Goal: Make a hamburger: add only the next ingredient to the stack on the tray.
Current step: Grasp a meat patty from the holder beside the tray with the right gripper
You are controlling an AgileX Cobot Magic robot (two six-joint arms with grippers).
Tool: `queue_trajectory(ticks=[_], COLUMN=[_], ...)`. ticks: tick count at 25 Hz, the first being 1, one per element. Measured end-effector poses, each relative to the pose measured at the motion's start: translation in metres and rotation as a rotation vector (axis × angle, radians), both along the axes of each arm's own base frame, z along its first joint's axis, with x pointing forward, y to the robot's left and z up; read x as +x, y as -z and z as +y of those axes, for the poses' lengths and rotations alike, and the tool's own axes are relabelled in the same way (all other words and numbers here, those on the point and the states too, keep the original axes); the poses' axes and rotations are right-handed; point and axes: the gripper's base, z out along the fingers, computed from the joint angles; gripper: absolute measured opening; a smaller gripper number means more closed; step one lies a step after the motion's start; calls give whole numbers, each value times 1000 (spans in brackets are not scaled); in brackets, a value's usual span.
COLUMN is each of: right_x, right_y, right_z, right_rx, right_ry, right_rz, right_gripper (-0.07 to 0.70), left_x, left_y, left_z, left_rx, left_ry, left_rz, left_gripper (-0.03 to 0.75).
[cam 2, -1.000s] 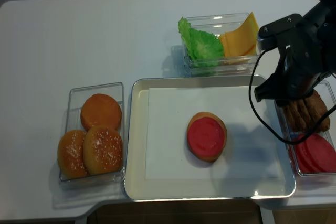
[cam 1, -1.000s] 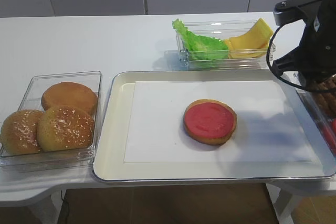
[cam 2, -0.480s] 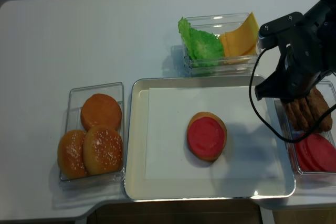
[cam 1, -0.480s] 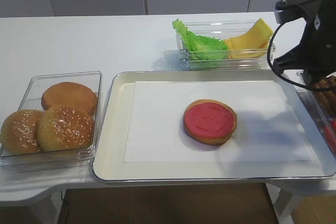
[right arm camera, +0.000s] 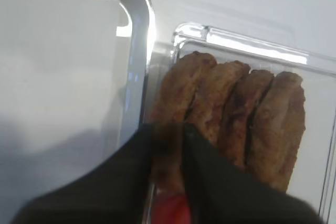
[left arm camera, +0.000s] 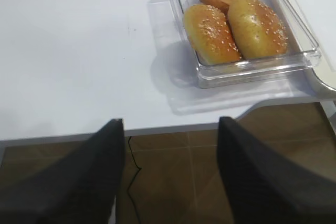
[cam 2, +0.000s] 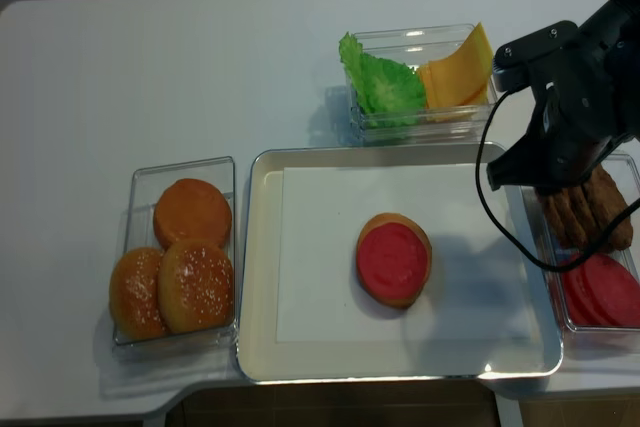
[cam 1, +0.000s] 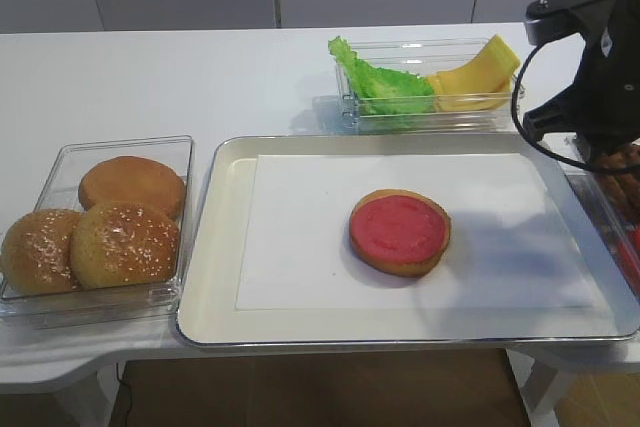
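The stack [cam 1: 399, 231], a tan bun half topped by a pink-red disc, lies mid-tray on the white paper of the cream tray [cam 1: 215, 247]. Several brown meat patties [right arm camera: 262, 119] stand on edge in a clear bin [cam 2: 628, 172] right of the tray. In the right wrist view my right gripper [right arm camera: 168, 135] is shut on the leftmost patty [right arm camera: 176, 103], one dark finger on each face. From above, the black right arm [cam 2: 570, 97] hides those jaws. My left gripper [left arm camera: 170, 124] is open and holds nothing, beyond the table's front edge near the bun bin.
A clear bin [cam 1: 60, 172] left of the tray holds three buns [cam 1: 125, 242]. Behind the tray another bin holds lettuce [cam 1: 385, 87] and yellow cheese slices [cam 1: 475, 77]. Red slices [cam 2: 603, 292] lie in the near end of the patty bin. A black cable [cam 2: 495, 217] hangs over the tray's right side.
The right arm has barely moved over the patty bin. The stack, the tray and the bins have not moved.
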Motion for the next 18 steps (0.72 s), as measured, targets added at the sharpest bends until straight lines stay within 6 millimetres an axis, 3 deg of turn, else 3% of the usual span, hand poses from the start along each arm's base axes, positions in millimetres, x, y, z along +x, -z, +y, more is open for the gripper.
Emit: queue_trajectory(ticks=[4, 6, 18], right_x=[0, 1, 6], right_y=[0, 1, 9], right_z=[0, 0, 0], right_rx=[2, 2, -24], right_ry=[1, 0, -13], right_rz=[1, 2, 6], right_gripper=[426, 489, 349], left_x=[0, 0, 0], left_y=[0, 0, 0], left_z=[0, 0, 0], left_rx=[0, 0, 0], left_ry=[0, 0, 0], left_rz=[0, 0, 0], left_gripper=[417, 417, 417])
